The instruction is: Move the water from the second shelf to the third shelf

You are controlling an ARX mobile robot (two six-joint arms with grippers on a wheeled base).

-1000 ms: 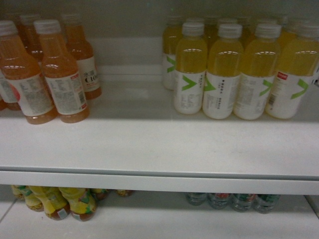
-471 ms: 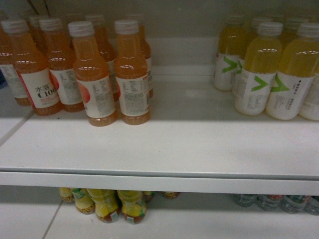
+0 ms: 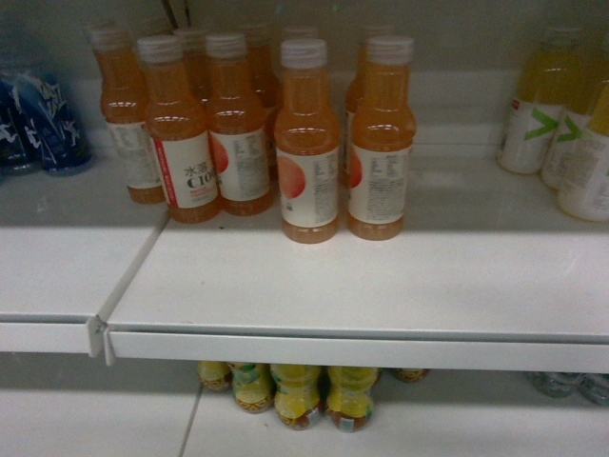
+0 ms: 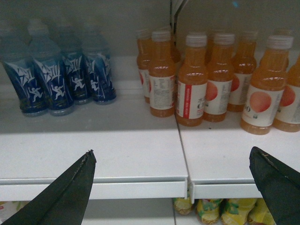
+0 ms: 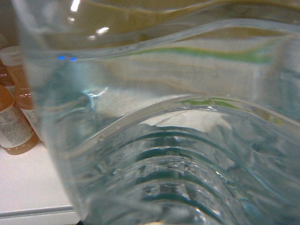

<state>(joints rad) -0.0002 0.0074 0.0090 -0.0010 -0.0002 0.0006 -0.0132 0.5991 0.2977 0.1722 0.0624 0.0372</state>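
Head view has swung left to the orange bottles (image 3: 309, 143); water bottle (image 5: 178, 140) fills the right wrist view, its jaws unseen, left jaws spread.

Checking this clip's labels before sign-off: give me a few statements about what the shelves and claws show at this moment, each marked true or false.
1. The left claw is open, with nothing between its fingers. True.
2. The right wrist view is filled by a clear ribbed water bottle. True.
3. The orange drink bottles lie on their sides. False: they stand upright on the shelf.
4. Blue-labelled bottles stand to the right of the orange ones. False: they stand to the left.
5. The head view shows both claws. False: neither appears there.
6. Yellow-capped bottles sit on the shelf below. True.
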